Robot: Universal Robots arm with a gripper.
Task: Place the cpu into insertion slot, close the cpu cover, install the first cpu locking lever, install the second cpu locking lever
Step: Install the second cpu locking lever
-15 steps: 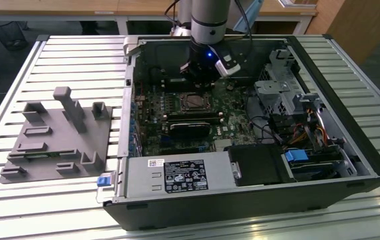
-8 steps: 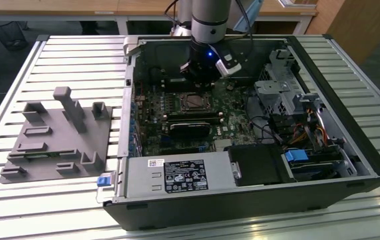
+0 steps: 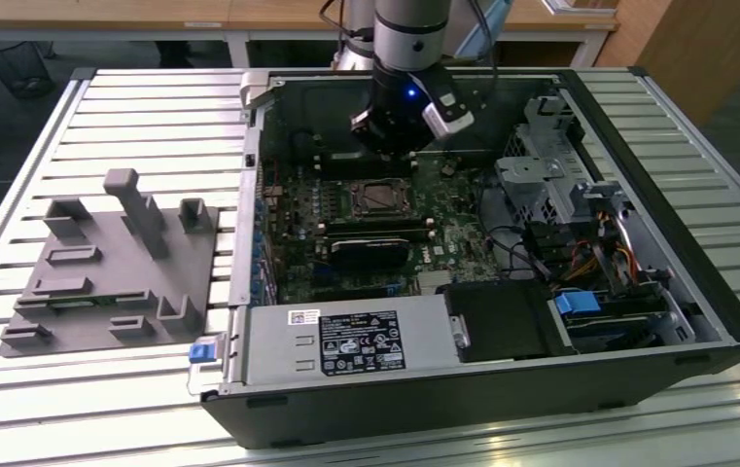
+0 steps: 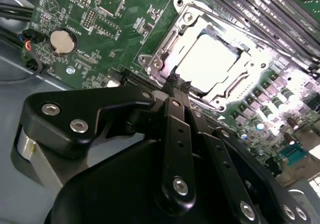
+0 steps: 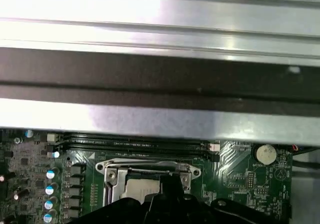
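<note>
Green motherboard [image 4: 125, 14]; claw [image 4: 175, 84] shut, above cpu [image 4: 207, 64].

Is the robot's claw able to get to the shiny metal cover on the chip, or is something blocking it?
Probably yes. The gripper hangs right at the edge of the cpu cover, which lies over the cpu, and nothing sits between them.

Pale silver cpu [image 4: 207, 64] seated in insertion slot [image 3: 377, 197], silvery cpu cover [image 4: 172, 32] closed around it
</note>
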